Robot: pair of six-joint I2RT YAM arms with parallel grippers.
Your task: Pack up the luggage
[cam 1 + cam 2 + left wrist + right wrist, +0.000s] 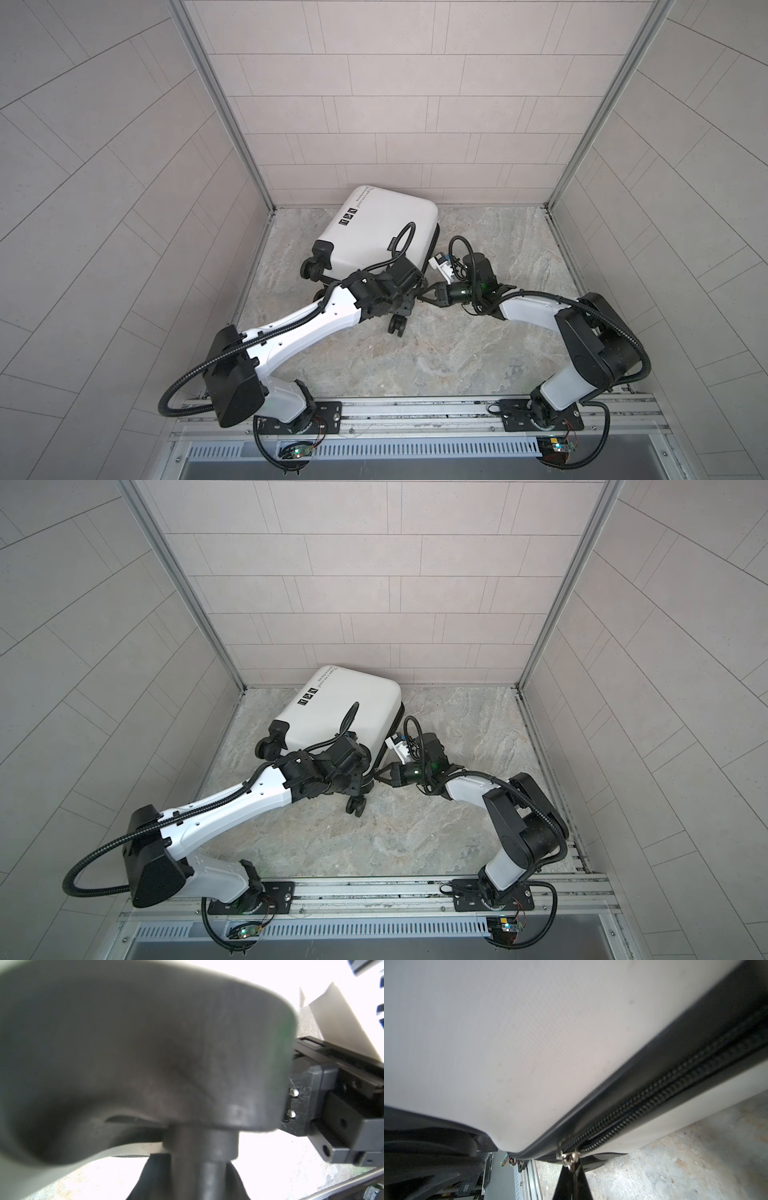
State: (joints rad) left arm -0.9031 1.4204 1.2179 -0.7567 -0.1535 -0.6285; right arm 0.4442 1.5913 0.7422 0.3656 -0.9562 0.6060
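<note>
The white luggage [374, 237] [345, 712] lies flat and closed at the back of the marble table, printed face up, with its black wheels toward the front left. My right gripper [422, 296] [380, 777] is at its near right corner. In the right wrist view that gripper [572, 1169] is shut on the metal zipper pull [568, 1158], and the black zipper [654, 1093] runs along the white shell [508, 1043]. My left gripper [409, 300] [362, 785] is at the same corner. A blurred black wheel mount [145, 1053] fills the left wrist view, and its stem [207, 1167] runs between my dark fingers [149, 1180].
A front caster [397, 326] hangs just below my left wrist and another wheel [311, 266] sits at the luggage's left corner. Tiled walls close in behind and on both sides. Bare marble table [457, 353] spreads in front, up to the metal rail [415, 411].
</note>
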